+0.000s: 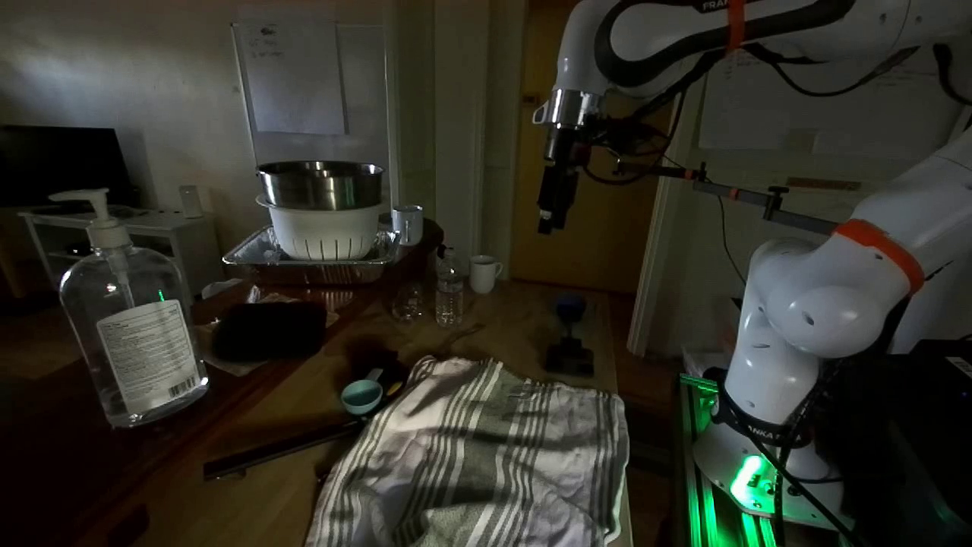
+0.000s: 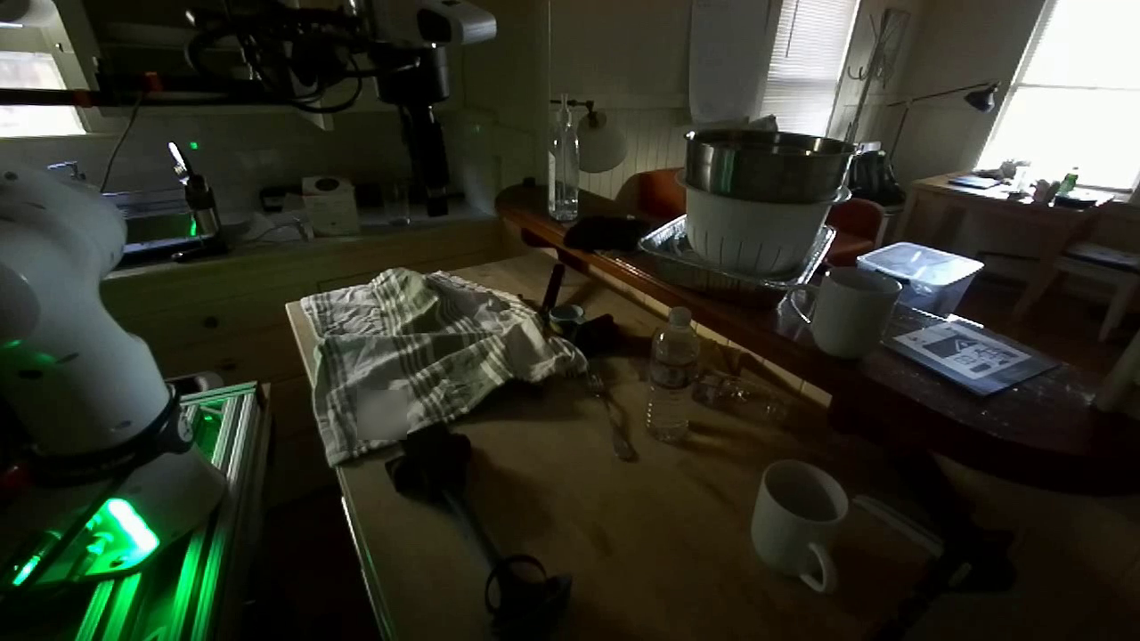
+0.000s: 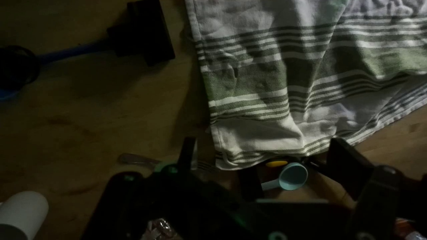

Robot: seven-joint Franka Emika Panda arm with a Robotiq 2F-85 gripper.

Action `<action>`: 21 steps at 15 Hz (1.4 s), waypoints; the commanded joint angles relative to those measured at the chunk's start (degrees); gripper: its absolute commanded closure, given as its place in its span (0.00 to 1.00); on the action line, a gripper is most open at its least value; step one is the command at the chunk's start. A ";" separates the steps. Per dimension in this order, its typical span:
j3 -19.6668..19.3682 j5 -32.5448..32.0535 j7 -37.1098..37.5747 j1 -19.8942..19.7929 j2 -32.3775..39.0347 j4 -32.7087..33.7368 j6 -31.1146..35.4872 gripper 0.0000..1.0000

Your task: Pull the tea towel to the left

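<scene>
The tea towel (image 1: 486, 448) is a large off-white cloth with grey-green stripes, lying rumpled on the table. It also shows in an exterior view (image 2: 436, 343), near the table edge by the robot base. In the wrist view the towel (image 3: 267, 76) fills the upper right, one corner lying between the fingertips in the picture. My gripper (image 3: 263, 145) is open, fingers wide apart, with nothing between them. In both exterior views the gripper (image 1: 554, 213) (image 2: 432, 200) hangs high above the table, pointing down, not touching the towel.
A teal measuring cup (image 1: 361, 396) and dark utensils lie at the towel's edge. A fork (image 2: 614, 418), a water bottle (image 2: 671, 378), a mug (image 2: 797, 521) and a dark blue-handled tool (image 3: 140, 36) are nearby. A pump bottle (image 1: 144, 349) and stacked bowls (image 1: 323, 228) stand on the raised counter.
</scene>
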 commanded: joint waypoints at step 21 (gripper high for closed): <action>-0.88 22.73 -23.15 2.84 36.50 0.99 36.41 0.00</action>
